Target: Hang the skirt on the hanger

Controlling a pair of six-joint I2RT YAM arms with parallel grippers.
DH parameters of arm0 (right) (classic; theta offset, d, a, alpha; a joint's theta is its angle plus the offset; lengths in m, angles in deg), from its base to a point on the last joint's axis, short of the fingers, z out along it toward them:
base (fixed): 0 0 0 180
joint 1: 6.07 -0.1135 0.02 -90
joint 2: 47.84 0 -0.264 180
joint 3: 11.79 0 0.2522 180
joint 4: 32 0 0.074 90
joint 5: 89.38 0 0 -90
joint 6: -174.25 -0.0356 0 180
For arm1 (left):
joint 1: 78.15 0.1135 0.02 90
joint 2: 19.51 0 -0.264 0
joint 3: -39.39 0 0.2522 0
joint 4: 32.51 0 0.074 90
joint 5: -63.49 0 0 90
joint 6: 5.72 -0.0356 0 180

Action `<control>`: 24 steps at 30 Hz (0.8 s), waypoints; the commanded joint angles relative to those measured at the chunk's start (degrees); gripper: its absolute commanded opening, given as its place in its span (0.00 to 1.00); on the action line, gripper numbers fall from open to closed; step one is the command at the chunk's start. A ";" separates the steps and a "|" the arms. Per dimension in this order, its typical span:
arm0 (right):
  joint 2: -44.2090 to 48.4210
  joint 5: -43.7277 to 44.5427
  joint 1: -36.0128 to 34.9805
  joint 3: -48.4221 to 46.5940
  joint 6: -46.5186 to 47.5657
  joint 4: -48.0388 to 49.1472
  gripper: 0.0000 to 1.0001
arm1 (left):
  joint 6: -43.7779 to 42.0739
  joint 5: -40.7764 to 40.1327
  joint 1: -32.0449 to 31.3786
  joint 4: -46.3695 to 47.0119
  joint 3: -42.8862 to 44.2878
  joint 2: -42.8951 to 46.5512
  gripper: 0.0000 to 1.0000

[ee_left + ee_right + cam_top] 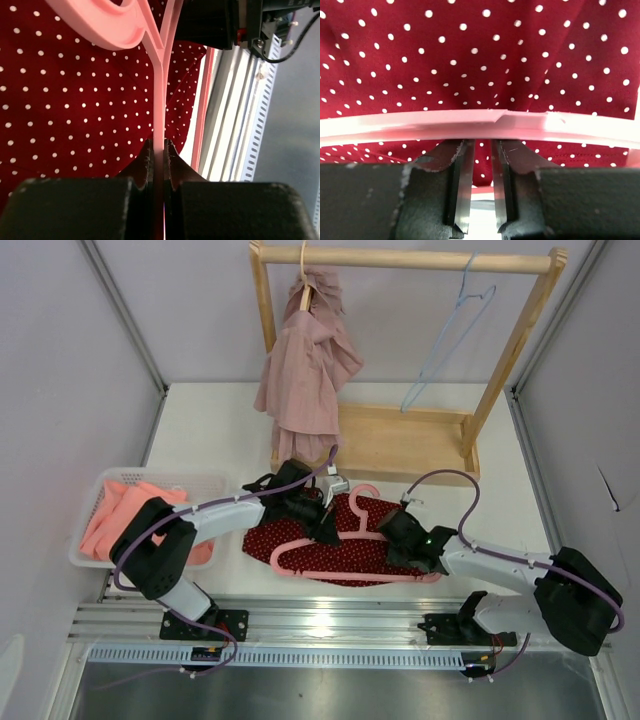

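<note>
A dark red skirt (pixel 335 552) with white dots lies flat on the table in front of both arms. A pink hanger (pixel 362 508) lies on top of it. My left gripper (pixel 325 525) is shut on a thin bar of the hanger (pixel 159 100), over the skirt (pixel 75 100). My right gripper (pixel 397 537) is at the skirt's right side. In the right wrist view its jaws (pixel 482 142) stand narrowly apart. The hanger bar (pixel 470 125) crosses over the fingertips and hides them. Dotted skirt fabric (pixel 480 60) shows in the gap; whether it is pinched I cannot tell.
A wooden rack (pixel 400 260) stands at the back, with a dusty pink garment (pixel 305 370) and a light blue hanger (pixel 450 335) hanging on it. A white basket (pixel 160 477) of salmon cloth sits at the left. A metal rail (pixel 330 620) runs along the near edge.
</note>
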 commanded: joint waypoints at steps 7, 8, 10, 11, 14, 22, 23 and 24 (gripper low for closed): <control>-2.29 -2.41 12.89 0.16 6.66 6.93 0.27 | 1.38 -9.45 0.42 4.68 0.93 0.39 0.00; -2.38 -3.11 13.95 -0.28 7.37 7.54 0.28 | 1.38 -10.16 0.50 4.86 1.45 0.31 0.00; -2.56 -4.43 16.15 -1.16 9.30 8.07 0.29 | 0.95 -9.38 0.59 5.03 1.63 0.13 0.00; -2.47 -4.44 16.16 -2.30 9.84 7.90 0.30 | 0.77 -8.33 0.68 5.47 1.63 -0.13 0.00; -1.68 -4.35 15.46 -4.76 10.72 5.89 0.34 | 0.06 -3.77 0.77 8.88 -0.20 0.65 0.00; 4.64 -1.80 11.50 -6.35 8.18 -1.50 0.47 | 1.99 6.70 1.30 14.26 -3.29 3.21 0.00; 5.09 -1.45 10.54 -6.44 7.30 -2.20 0.47 | 2.00 7.32 1.21 14.18 -3.38 3.38 0.00; 5.53 -0.15 9.92 -6.70 6.86 -2.99 0.48 | 1.91 8.37 1.21 13.65 -3.47 3.47 0.00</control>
